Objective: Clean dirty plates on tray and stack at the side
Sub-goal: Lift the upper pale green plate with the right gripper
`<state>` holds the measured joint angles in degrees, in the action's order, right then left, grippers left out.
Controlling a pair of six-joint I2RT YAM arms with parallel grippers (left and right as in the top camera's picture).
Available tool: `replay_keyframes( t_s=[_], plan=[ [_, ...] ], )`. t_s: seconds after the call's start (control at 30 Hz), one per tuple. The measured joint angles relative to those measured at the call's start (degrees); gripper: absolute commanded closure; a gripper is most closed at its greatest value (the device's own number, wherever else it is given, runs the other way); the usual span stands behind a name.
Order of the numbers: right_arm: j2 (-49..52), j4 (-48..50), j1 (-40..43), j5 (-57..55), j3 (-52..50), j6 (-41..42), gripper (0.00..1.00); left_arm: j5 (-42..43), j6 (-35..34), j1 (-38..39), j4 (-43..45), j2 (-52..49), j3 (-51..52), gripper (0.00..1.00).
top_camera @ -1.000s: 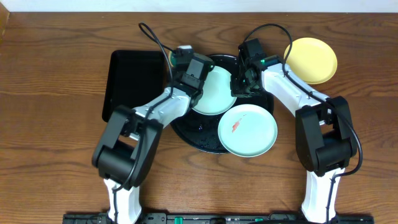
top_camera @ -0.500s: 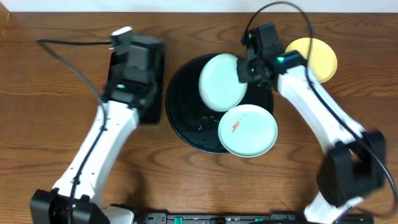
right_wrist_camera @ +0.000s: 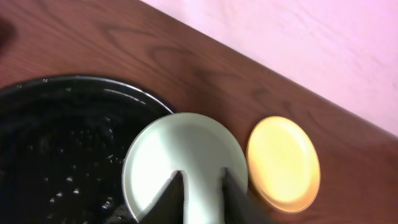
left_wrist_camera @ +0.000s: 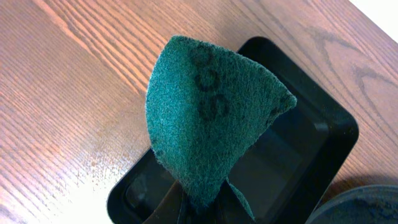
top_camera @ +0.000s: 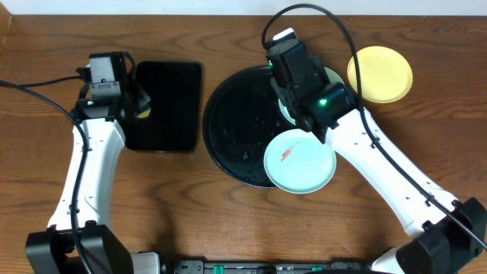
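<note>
Three plates point(top_camera: 299, 160): light, stiff, slick, chippable; grab by rim. R gripper point(right_wrist_camera: 202, 193) jaws slightly parted over mint plate point(right_wrist_camera: 180, 149) at tray's point(top_camera: 228, 125) far-right rim. L gripper point(left_wrist_camera: 208, 208), left of tray, pinches scouring pad point(left_wrist_camera: 208, 118).

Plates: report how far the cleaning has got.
Done, it seems: the yellow plate sits clean on the table beside the tray. In hand: the right gripper is over a smear-free mint plate at the tray's rim; the left gripper holds the scouring pad. Left: the smeared mint plate, and stacking.
</note>
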<state>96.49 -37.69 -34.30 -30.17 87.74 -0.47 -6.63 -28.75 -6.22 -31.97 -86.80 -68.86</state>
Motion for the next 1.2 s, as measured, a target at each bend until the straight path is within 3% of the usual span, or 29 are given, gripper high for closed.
replay_keyframes(
  t_s=[0.07,0.27,0.6,0.87,1.03,1.07,1.13,1.2],
  plan=[
    [0.0,-1.73,1.42,-0.66,0.0,3.76,0.39,0.55,0.02,-0.13,-0.2,0.0,0.0,0.92],
    [0.0,-7.74,11.61,4.66,-0.02,14.45,0.2,1.4,0.0,-0.11,-0.24,0.0,0.02,0.92],
    [3.63,-11.76,31.08,23.87,-0.04,18.69,0.15,1.81,0.0,-0.11,-0.33,0.0,0.02,0.92],
    [14.53,-9.38,33.16,34.07,-0.07,14.93,0.01,1.81,0.0,-0.11,-0.39,0.0,0.04,0.92],
    [19.58,-6.54,33.14,38.82,-0.07,14.58,0.02,1.81,0.02,-0.11,-0.39,0.0,0.04,0.92],
    [20.11,-6.43,33.14,39.34,-0.07,14.49,0.06,1.81,0.0,-0.11,-0.42,0.0,0.04,0.92],
    [21.0,-6.12,33.14,40.13,-0.07,13.99,0.27,1.81,0.0,-0.11,-0.39,0.0,0.04,0.91],
    [21.51,-5.66,33.14,40.81,-0.09,13.79,0.4,1.81,0.0,-0.11,-0.39,0.0,0.04,0.92]
  ],
)
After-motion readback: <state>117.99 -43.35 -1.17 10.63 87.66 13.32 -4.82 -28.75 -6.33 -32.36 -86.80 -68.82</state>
